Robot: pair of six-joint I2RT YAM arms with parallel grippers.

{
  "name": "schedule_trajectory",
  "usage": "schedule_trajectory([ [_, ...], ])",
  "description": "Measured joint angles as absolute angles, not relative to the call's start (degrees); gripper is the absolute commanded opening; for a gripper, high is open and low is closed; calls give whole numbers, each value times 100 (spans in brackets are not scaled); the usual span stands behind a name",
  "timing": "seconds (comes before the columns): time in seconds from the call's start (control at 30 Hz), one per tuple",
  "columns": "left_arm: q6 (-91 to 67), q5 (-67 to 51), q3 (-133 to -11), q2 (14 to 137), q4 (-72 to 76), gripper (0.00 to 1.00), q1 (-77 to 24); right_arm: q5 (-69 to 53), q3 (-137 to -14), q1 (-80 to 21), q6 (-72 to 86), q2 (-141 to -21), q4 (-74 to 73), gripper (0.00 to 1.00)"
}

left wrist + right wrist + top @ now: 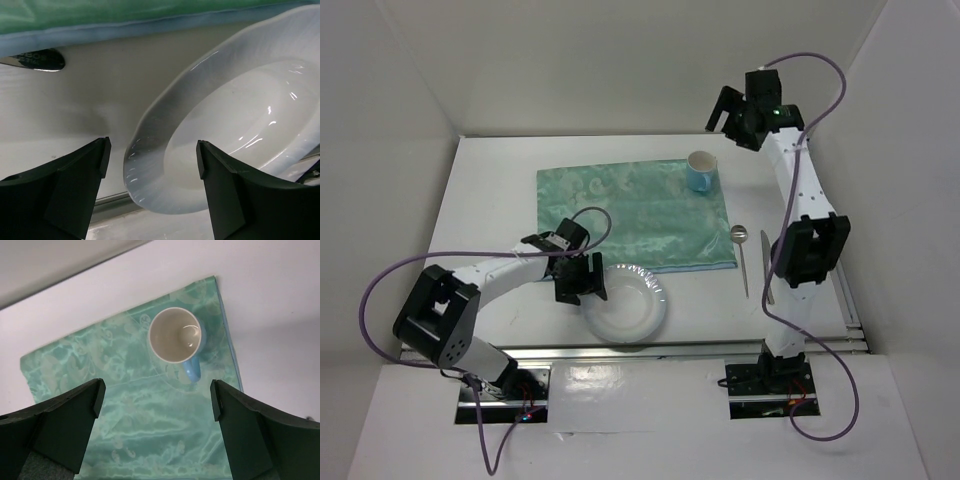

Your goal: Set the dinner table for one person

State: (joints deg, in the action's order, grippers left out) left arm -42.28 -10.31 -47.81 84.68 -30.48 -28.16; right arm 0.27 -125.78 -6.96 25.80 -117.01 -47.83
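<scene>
Left jaws: spread, low over the table (490,190), straddling the near rim of the white plate (150,130). Cannot see them touching it. The plate lies on bare table beside the green mat (125,410), whose edge runs just beyond these jaws. This rim approach is probably for getting the plate onto the mat.

Right jaws: spread, empty, high above the blue mug (176,336). It stands upright below and between them on a mat corner.

Spoon (741,255) and knife (766,268) lie off the mat, well back from the right jaws.

Writing: stamped characters on a dark shiny oval (37,60) beyond the left jaws, too blurred to read.
</scene>
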Motion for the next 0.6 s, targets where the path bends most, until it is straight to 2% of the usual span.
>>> schedule_trajectory([
  [0.1, -4224, -899, -4757, 8652, -2895, 83, -2980, 119, -12186, -696, 2561, -11074, -4709, 100],
  [0.13, -4226, -873, -4757, 8694, -2840, 76, -3039, 163, -12068, -696, 2545, -10892, -4687, 98],
  [0.2, -4235, -816, -4757, 8726, -2742, 71, -3142, 239, -11826, -696, 2480, -10591, -4668, 90],
  [0.3, -4215, -766, -4731, 8726, -2558, 52, -3210, 333, -11325, -696, 2405, -10121, -4630, 89],
  [0.33, -4230, -757, -4716, 8729, -2506, 44, -3223, 373, -11153, -696, 2401, -9974, -4630, 89],
  [0.37, -4200, -753, -4711, 8729, -2484, 29, -3225, 412, -10836, -683, 2386, -9756, -4576, 89],
  [0.43, -4222, -974, -4703, 8720, -2322, 11, -3225, 454, -10280, -668, 2349, -9341, -4633, 81],
  [0.47, -4222, -952, -4709, 8724, -2235, 0, -3253, 464, -10071, -648, 2322, -9170, -4622, 81],
  [0.6, -4202, -991, -4722, 8757, -2226, 0, -3267, 548, -9605, -515, 2241, -8724, -4689, 77],
])
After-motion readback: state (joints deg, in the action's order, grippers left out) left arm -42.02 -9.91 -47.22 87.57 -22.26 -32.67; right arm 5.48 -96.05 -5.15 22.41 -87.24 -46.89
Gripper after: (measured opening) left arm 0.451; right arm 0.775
